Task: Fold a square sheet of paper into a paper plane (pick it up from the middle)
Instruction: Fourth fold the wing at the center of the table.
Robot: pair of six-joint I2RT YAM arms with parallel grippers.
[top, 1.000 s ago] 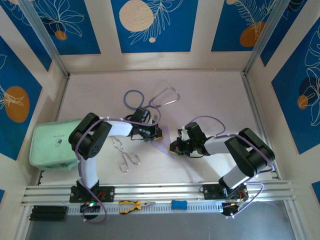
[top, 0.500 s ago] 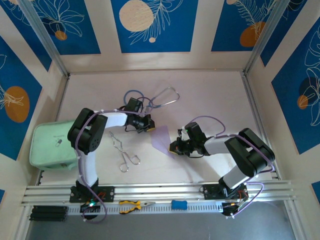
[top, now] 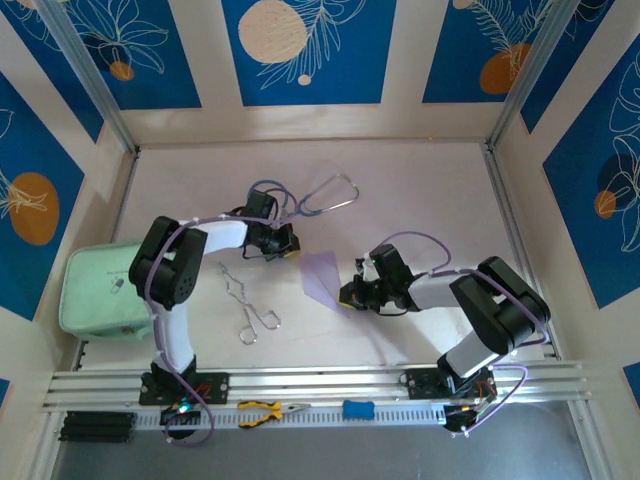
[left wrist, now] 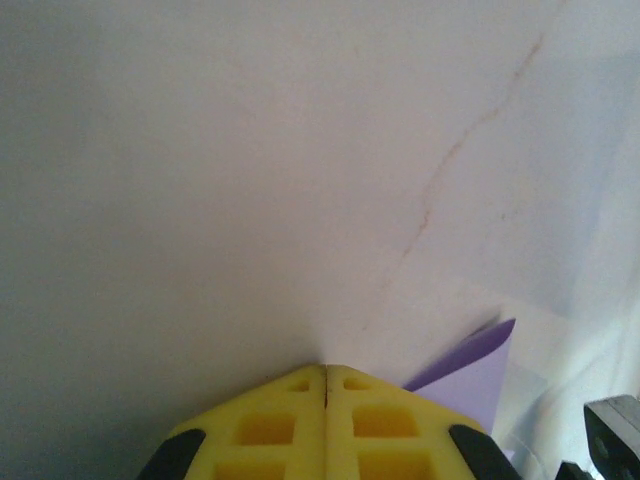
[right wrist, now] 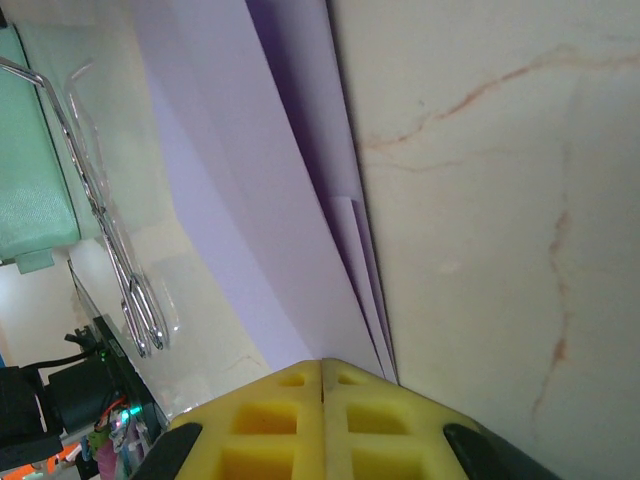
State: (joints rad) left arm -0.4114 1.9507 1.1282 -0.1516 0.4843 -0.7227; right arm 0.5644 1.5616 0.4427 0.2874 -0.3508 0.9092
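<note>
My folded paper (top: 322, 272) is thin, matte lilac, creased into a long pointed wedge of sharp-edged stacked layers. It lies mid-frame in the top view on the pale, red-veined table (top: 430, 190). Its lower right tip runs in under the right claw (top: 345, 296), whose blocky yellow pads are clenched together; I cannot tell whether any paper is pinched. The left claw (top: 291, 251) sits clenched on nothing, just upper left of the paper.

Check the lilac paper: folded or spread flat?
Folded: the lilac paper is a pointed wedge from above, and the right wrist view shows overlapping layers with creased edges.
</note>
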